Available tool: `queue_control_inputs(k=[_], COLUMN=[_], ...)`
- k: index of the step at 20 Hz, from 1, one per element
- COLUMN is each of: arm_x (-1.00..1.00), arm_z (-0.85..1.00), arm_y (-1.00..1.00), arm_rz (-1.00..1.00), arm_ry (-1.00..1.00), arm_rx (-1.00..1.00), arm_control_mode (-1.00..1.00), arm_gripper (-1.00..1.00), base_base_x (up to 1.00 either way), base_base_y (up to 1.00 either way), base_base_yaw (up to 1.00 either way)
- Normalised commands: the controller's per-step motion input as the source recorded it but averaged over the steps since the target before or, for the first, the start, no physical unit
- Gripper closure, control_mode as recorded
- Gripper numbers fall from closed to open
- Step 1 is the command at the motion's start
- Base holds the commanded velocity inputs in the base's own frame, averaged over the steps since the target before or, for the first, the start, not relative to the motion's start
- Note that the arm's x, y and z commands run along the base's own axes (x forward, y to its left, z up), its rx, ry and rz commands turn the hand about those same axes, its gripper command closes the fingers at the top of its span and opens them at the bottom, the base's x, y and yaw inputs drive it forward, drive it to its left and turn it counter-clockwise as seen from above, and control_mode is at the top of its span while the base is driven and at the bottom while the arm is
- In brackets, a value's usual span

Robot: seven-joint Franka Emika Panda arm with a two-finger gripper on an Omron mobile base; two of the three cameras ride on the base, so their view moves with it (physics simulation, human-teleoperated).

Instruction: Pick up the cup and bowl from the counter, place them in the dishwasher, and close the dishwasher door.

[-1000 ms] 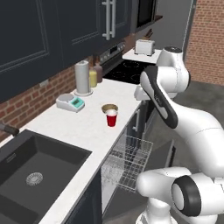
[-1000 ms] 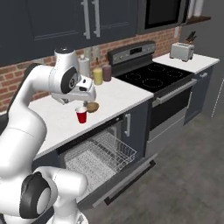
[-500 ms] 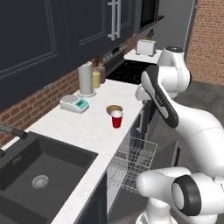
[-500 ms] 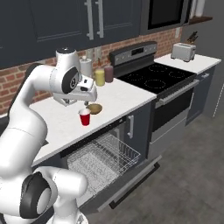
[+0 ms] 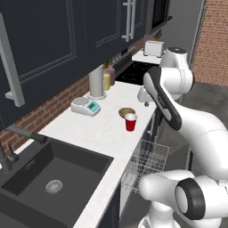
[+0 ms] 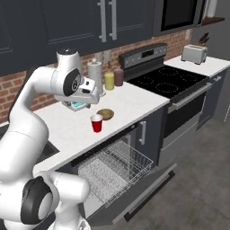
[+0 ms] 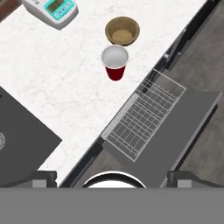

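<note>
- Both base views have slid along the counter [image 5: 89, 133] since a second ago: sink [image 5: 49, 178] larger, stove [image 6: 166, 81] and toaster [image 6: 194, 54] no nearer. That is the base driving; cup and bowl keep their spot.
- Cup [image 7: 115, 62] stands upright near the front edge of the counter, above the open dishwasher [image 6: 117, 167]. Bowl [image 7: 122, 30] sits just behind it, toward the wall, near or touching; cannot tell which.
- Gripper [image 6: 92, 90] hangs above the counter, holding nothing. Fingertips sit at the bottom corners of the hand view, wide apart.
- Risk: cup and bowl crowd each other, so a descending finger could clip the bowl or tip the light cup over the edge into the rack [image 7: 140, 120].
- Risk: dishwasher door [image 7: 183, 131] lies flat into the aisle; further driving could strike it.
- Counter is white veined stone; scale [image 7: 50, 11], grey cylinder [image 5: 95, 82] and bottles [image 6: 109, 81] along the brick wall, dark cabinets above.
</note>
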Motion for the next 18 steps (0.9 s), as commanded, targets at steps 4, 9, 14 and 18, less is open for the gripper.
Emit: queue_control_inputs(k=[4, 9, 14, 18], arm_x=[0.0, -0.02, -0.05, 0.04], arm_z=[0.0, 0.0, 0.0, 0.0], arm_y=[0.0, 0.03, 0.03, -0.03], arm_rz=[0.0, 0.0, 0.0, -0.02], arm_ry=[0.0, 0.0, 0.0, 0.0], arm_rx=[0.0, 0.0, 0.0, 0.07], arm_control_mode=[1.0, -1.0, -1.0, -1.0], arm_gripper=[-1.0, -1.0, -1.0, -1.0], base_base_x=[-0.11, -0.1, 0.0, 0.0], base_base_y=[0.33, 0.2, 0.0, 0.0], base_base_yaw=[0.0, -0.01, 0.0, 0.0])
